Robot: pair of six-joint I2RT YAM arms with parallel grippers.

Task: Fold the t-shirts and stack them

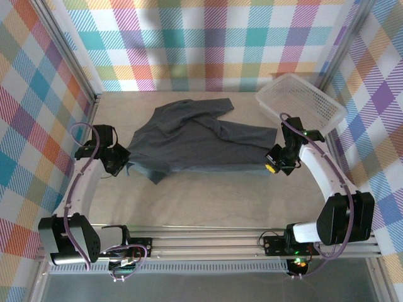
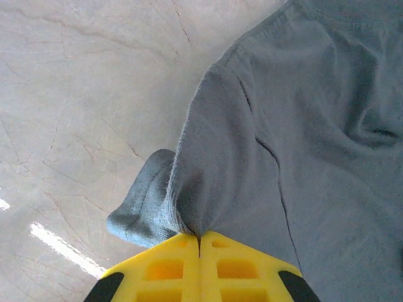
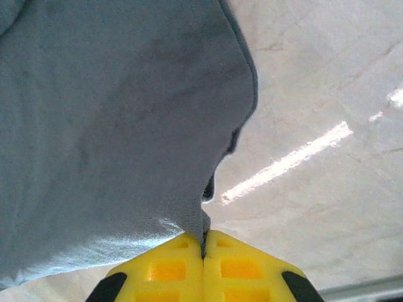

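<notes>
While their arms (image 1: 80, 185) bend low over the tabletop (image 1: 220, 198), the left end effector (image 1: 123, 165) and right end effector (image 1: 272, 165) pinch opposite edges of the rumpled, soft grey t-shirt (image 1: 195, 141) beside the basket (image 1: 301, 104).

A robotics lab test cell, not a home. A pale beige marbled tabletop (image 1: 208, 195) is boxed in by silver aluminium frame posts (image 1: 75, 60), with multicoloured plaid cloth walls (image 1: 208, 44) hung from 9 through 12 to 3 o'clock. Two white-and-black robot arms (image 1: 82, 185) are bolted to a silver slotted aluminium rail (image 1: 208, 242) at 6 o'clock.
</notes>
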